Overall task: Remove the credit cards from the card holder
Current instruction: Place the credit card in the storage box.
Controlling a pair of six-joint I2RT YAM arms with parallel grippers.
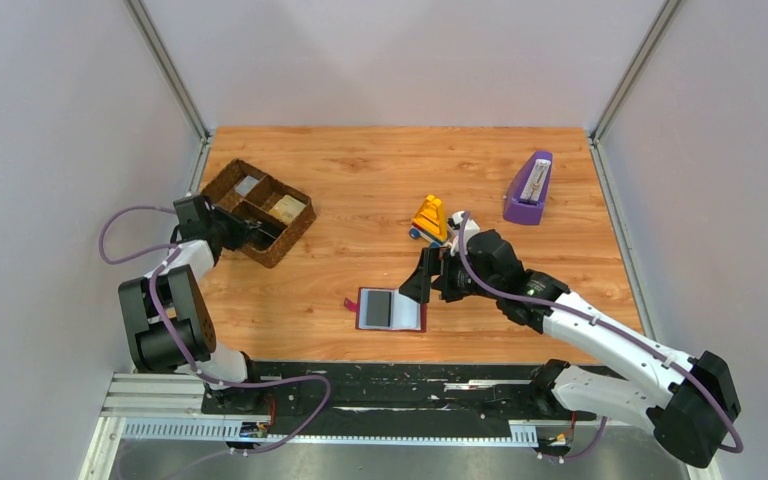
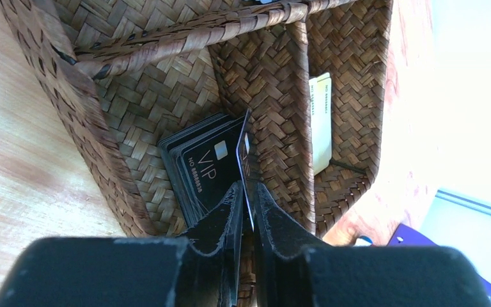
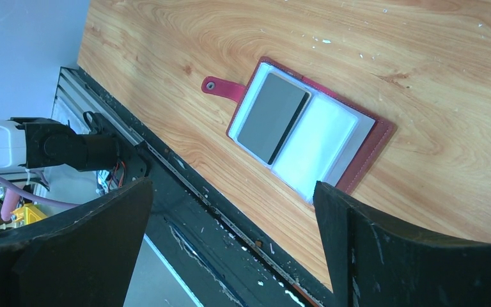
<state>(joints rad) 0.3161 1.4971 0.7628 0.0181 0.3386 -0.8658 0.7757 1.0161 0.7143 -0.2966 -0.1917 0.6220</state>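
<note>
1. Currently the right gripper (image 3: pixel 233 192) has its jaws spread wide and nothing between them. It hangs over the desk, well in from the near edge.
2. Outward from it, the card holder (image 3: pixel 307 137) lies open and flat, just above the gripper in the right wrist view. In the top view it is just to the gripper's lower left.
3. Long axis of the open holder runs upper left to lower right in the wrist view, with the snap tab (image 3: pixel 220 88) at the upper-left end.
4. One grey card (image 3: pixel 273 118) sits in the upper-left sleeve. The lower-right sleeve looks empty, though it is pale and I cannot be sure.
5. Left gripper (image 2: pixel 246 192) is down inside the wicker basket (image 2: pixel 128 192), its fingers narrowly apart with a black card (image 2: pixel 245 144) edge-on between them. I cannot tell whether it is pinched or let go.
6. Judgement: the right arm is much the nearer, since the basket is well apart at the upper left of the top view.
</note>
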